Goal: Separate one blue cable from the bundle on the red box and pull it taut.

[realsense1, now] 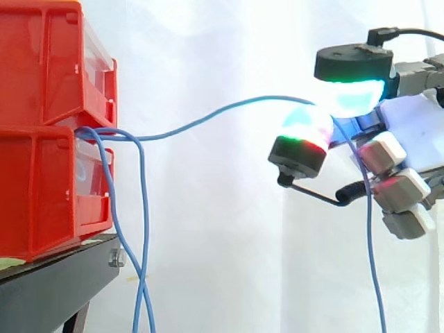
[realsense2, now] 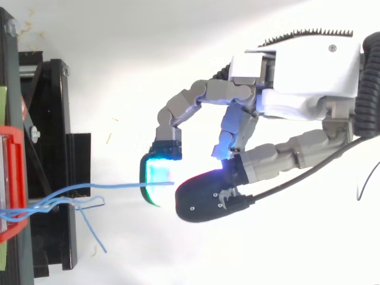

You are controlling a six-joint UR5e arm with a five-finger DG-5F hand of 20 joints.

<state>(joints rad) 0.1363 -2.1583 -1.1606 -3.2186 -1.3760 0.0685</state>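
Nearest the side camera, at the right of the frame, the robot's hand (realsense1: 414, 128) reaches in with two fingers (realsense1: 302, 137) closed on a single blue cable (realsense1: 208, 118). One glowing pad shows green and red, and the other, above it, shows cyan-green under a black cap. The cable passes between the two pads. The other fingers are curled back against the white palm. Seen from above, the hand (realsense2: 309, 71) comes in from the right edge, and the cable (realsense2: 119, 186) ends at a cyan pad (realsense2: 159, 175) that meets a dark, rounded pad beside it.

From the pinch, the cable runs left in mid-air in a shallow curve, sagging slightly near the bins rather than drawn dead straight. Its free end drops steeply below the hand and out of the bottom of the frame.

Further left, the rest of the bundle (realsense1: 142, 208) comes out where the cable does, at the seam between two stacked red bins (realsense1: 41, 69). These blue strands hang loose, cross one another and fall below the frame. The bins sit on a black stand (realsense1: 55, 284).

Behind it all hangs a white curtain (realsense1: 229, 243).
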